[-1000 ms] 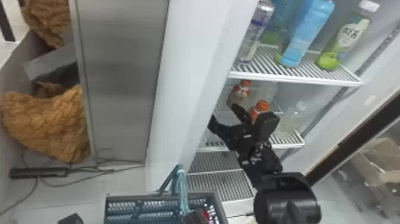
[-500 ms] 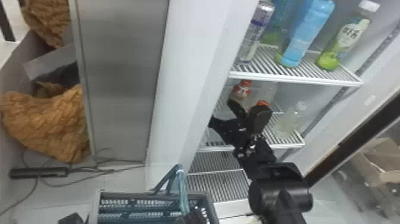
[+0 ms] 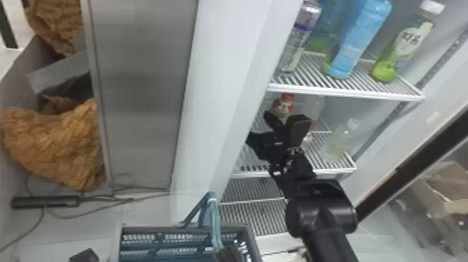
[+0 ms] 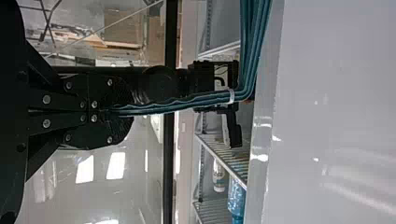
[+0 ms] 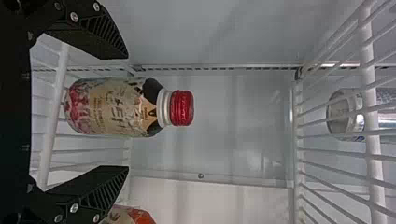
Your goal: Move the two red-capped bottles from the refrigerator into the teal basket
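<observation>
In the head view my right gripper (image 3: 286, 121) is inside the refrigerator at the middle shelf, just in front of a red-capped bottle (image 3: 286, 99). The right wrist view shows this red-capped bottle (image 5: 109, 107) upright between the two spread fingers of my right gripper (image 5: 127, 113), which stands open. A second bottle with an orange-red top (image 3: 309, 134) is partly hidden behind a finger. At the head view's bottom edge my left gripper (image 3: 228, 253) is at the teal basket (image 3: 184, 228); the left wrist view shows my left gripper (image 4: 112, 112) shut on the basket's teal handle (image 4: 187, 101).
A clear bottle (image 3: 337, 143) stands right of my right gripper. Above, the upper shelf (image 3: 348, 91) carries several bottles, among them a blue bottle (image 3: 360, 38) and a green one (image 3: 404, 52). The white refrigerator wall (image 3: 223, 97) rises close on the left.
My right gripper has moved left and deeper into the shelf, coming from near the second bottle to the left red-capped one. The basket has swung slightly left, then partly back.
</observation>
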You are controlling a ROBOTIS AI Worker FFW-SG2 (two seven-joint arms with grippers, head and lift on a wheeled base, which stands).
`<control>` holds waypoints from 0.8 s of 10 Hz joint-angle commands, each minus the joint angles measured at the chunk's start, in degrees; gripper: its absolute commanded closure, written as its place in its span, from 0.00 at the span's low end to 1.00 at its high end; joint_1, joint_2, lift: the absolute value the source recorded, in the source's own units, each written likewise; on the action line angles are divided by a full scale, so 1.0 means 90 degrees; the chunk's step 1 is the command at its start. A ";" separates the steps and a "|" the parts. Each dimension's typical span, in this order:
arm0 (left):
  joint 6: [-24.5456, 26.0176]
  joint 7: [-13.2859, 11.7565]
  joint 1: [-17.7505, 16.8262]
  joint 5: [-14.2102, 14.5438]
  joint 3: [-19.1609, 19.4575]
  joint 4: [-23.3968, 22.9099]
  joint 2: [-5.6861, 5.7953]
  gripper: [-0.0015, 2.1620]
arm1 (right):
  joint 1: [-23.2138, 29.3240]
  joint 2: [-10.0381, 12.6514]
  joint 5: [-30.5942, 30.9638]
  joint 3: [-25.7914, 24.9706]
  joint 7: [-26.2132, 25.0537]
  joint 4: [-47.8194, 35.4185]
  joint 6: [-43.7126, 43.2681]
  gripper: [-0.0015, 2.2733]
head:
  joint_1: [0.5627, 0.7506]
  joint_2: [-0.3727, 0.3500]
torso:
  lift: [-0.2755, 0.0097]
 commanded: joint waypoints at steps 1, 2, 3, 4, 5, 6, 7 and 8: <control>0.0000 -0.0007 0.0000 0.0000 -0.0008 0.0000 0.0000 0.53 | -0.0115 -0.0013 0.0012 0.0020 -0.0013 0.0176 -0.0014 0.08 | 0.70 0.03 | 0.18; 0.0000 -0.0007 0.0000 0.0000 -0.0008 0.0000 0.0000 0.54 | -0.0208 -0.0013 -0.0001 0.0045 -0.0042 0.0333 -0.0046 0.08 | 0.70 0.03 | 0.18; 0.0000 -0.0007 -0.0016 0.0000 -0.0020 0.0000 0.0010 0.53 | -0.0302 -0.0023 -0.0064 0.0083 -0.0032 0.0473 -0.0077 0.08 | 0.70 0.03 | 0.18; 0.0000 -0.0007 -0.0016 0.0000 -0.0020 0.0016 0.0000 0.54 | -0.0396 -0.0033 -0.0077 0.0147 -0.0042 0.0598 -0.0139 0.08 | 0.70 0.03 | 0.18; 0.0000 -0.0007 -0.0031 0.0000 -0.0033 0.0016 0.0000 0.54 | -0.0521 -0.0062 -0.0090 0.0248 -0.0042 0.0755 -0.0202 0.08 | 0.70 0.03 | 0.18; 0.0000 -0.0007 -0.0047 0.0013 -0.0046 0.0016 0.0010 0.54 | -0.0630 -0.0072 -0.0141 0.0337 -0.0042 0.0848 -0.0218 0.08 | 0.70 0.03 | 0.18; 0.0000 -0.0007 -0.0047 0.0025 -0.0071 0.0031 0.0010 0.54 | -0.0724 -0.0082 -0.0141 0.0401 -0.0052 0.0926 -0.0218 0.08 | 0.70 0.03 | 0.18; 0.0000 0.0003 -0.0062 0.0025 -0.0071 0.0031 0.0010 0.54 | -0.0771 -0.0082 -0.0153 0.0426 -0.0071 0.0989 -0.0218 0.07 | 0.70 0.03 | 0.18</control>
